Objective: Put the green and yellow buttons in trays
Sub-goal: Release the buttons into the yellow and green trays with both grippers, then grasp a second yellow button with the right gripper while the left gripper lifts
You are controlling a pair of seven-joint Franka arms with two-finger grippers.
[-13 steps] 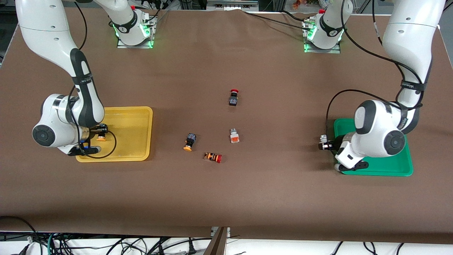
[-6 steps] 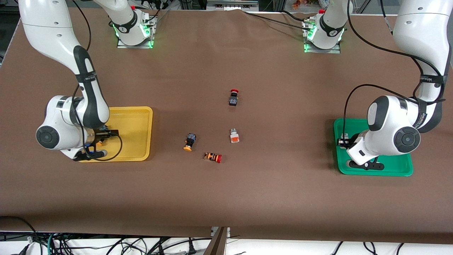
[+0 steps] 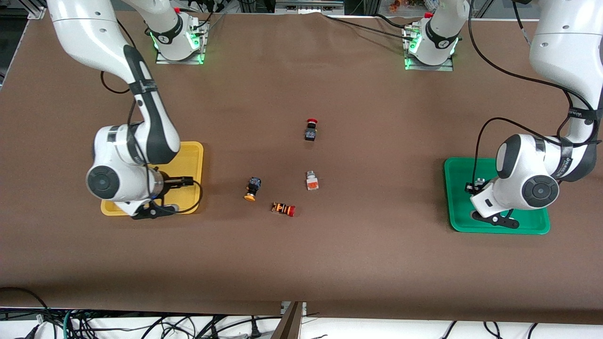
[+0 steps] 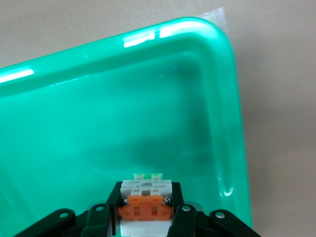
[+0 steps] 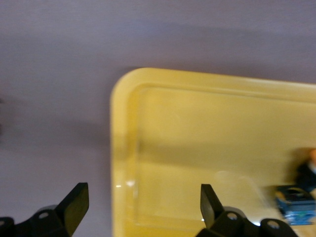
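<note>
My left gripper (image 3: 471,187) (image 4: 145,210) hangs over the green tray (image 3: 453,207) (image 4: 197,94), shut on a white-bodied button with an orange mark (image 3: 479,181) (image 4: 144,196). My right gripper (image 3: 187,181) (image 5: 142,200) is open with nothing between its fingers, over the yellow tray's (image 3: 197,153) (image 5: 197,123) edge toward the table's middle. A black-bodied button (image 5: 298,197) lies in the yellow tray; the arm hides it in the front view. On the table lie a black-bodied button with a yellow-orange cap (image 3: 252,188) and a white-bodied button (image 3: 311,181).
A black switch with a red cap (image 3: 311,129) lies farther from the front camera than the white button. An orange-striped piece with a red cap (image 3: 283,209) lies nearer to it, beside the yellow-capped button. Brown cloth covers the table.
My right gripper opened, left its yellow-capped button in the yellow tray and moved toward the table's middle. My left gripper carried the white button from the green tray's edge to over the tray.
</note>
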